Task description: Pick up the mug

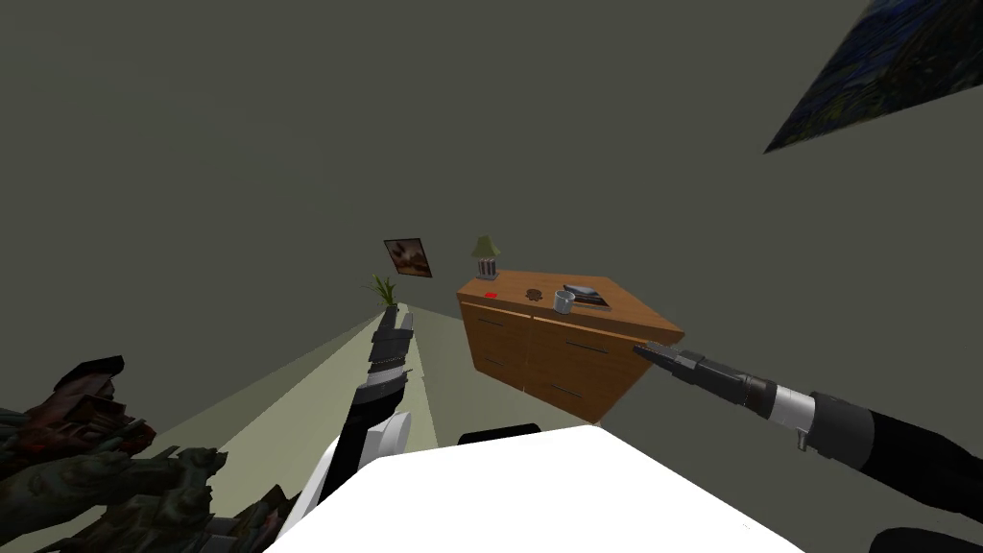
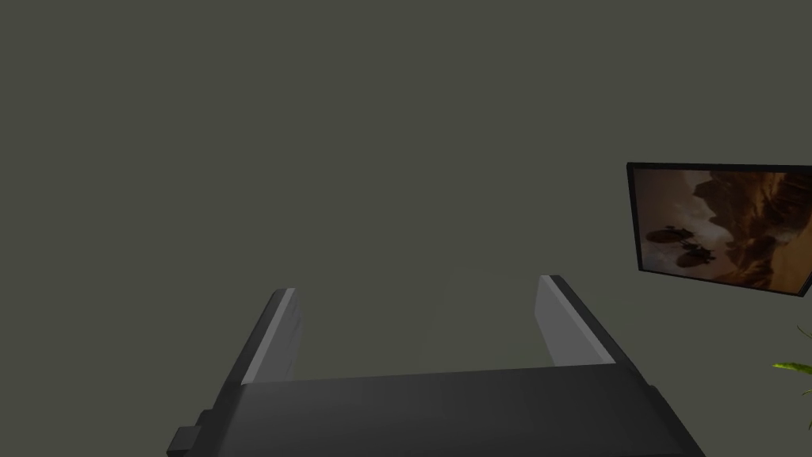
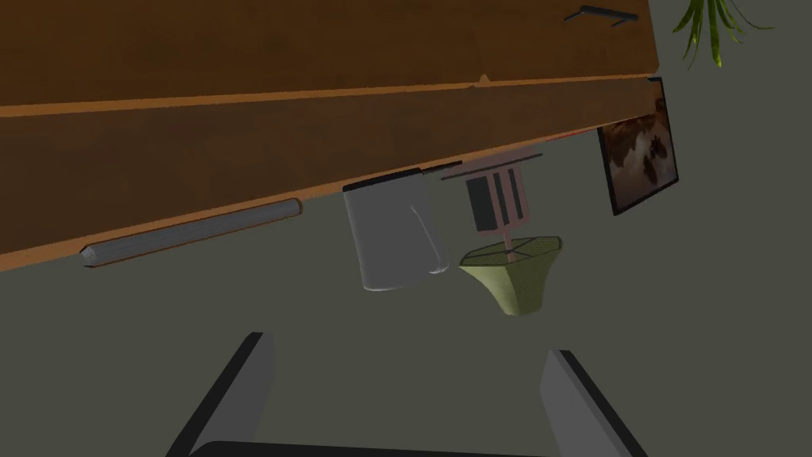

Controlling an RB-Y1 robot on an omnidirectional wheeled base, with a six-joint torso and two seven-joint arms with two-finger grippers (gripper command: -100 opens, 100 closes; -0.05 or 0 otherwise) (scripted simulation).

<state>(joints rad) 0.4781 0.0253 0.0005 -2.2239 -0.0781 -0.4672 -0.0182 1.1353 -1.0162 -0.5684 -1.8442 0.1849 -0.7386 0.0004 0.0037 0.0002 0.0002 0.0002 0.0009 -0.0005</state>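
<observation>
The grey mug (image 1: 564,302) stands untouched on the wooden dresser (image 1: 538,357), near its front edge. The right end effector (image 3: 408,393), fingers apart and empty, points toward it from well short, so the approach, grasp and lift all remain. The left end effector (image 2: 416,329) is likewise apart.

Grey mug (image 1: 564,302) upright on dresser (image 1: 576,360)

Dim, flat light in all three views; no source visible, no glare, no cast shadows. Walls were one dull grey-green. White surface in the head view's foreground was the brightest patch. Mug (image 3: 388,238) showed soft grey shading. Head view was rolled, and the painting (image 1: 883,67) stretched at the corner.
</observation>
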